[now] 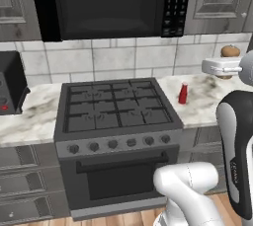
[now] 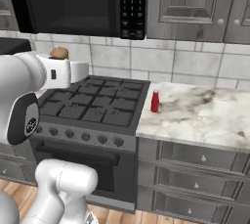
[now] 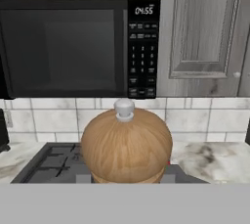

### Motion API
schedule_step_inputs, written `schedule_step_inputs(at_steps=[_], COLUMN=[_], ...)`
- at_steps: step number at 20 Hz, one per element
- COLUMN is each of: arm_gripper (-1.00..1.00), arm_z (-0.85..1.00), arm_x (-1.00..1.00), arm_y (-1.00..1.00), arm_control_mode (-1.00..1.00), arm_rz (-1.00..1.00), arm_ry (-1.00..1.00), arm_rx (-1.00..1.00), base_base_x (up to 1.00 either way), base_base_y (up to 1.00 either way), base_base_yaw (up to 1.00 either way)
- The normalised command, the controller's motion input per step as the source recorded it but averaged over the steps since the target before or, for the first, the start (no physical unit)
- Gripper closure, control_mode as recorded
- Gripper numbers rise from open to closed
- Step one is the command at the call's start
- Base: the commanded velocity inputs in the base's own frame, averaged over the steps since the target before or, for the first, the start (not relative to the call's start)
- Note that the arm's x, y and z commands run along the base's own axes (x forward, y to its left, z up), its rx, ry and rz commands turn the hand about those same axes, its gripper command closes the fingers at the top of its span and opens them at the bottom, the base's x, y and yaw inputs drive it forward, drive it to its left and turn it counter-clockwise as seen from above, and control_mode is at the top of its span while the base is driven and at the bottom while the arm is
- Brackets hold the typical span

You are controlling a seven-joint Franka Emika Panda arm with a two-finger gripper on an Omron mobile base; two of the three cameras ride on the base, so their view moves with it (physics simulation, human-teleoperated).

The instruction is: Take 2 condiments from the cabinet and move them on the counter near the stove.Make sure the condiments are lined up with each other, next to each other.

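On the marble counter [image 1: 207, 106] just right of the stove [image 1: 116, 106] stands the red squeeze bottle [image 1: 183, 94], upright, near the counter's front half, apart from everything else. Same bottle [image 2: 155, 101] from the right base camera, close beside the range's right edge. Up in the air, held well above the worktop: the brown wooden shaker [image 3: 126, 145], huge in the hand camera, rounded body with a small pale knob on top, sitting right between the gripper [image 3: 126, 178] tips. Looks pinched tight on the shaker, though the tips themselves are mostly hidden behind the wood, so probably a firm grip rather than a sure one. From the left base camera, shaker [image 1: 230, 51] peeks out as a brown dome above the white hand, over the counter to the right of the bottle. From the right base camera, same brown dome [image 2: 59, 53] poking up over the hand. Black microwave [image 3: 78, 47] straight ahead above the range, grey panelled door [image 3: 205, 32] beside it, tiled wall below.
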Motion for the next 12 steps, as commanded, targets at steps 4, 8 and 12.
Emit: schedule_step_inputs(at_steps=[4, 8, 12], arm_gripper=[1.0, 1.0, 1.0], arm_z=[0.0, 0.0, 0.0], arm_x=[0.0, 0.0, 0.0], arm_y=[0.0, 0.0, 0.0], arm_control_mode=[1.0, 1.0, 1.0], arm_rz=[0.0, 0.0, 0.0], arm_ry=[0.0, 0.0, 0.0], arm_rx=[0.0, 0.0, 0.0], base_base_x=[0.58, 0.54, 0.5], base_base_y=[0.0, 0.0, 0.0], base_base_yaw=[0.03, 0.03, 0.02])
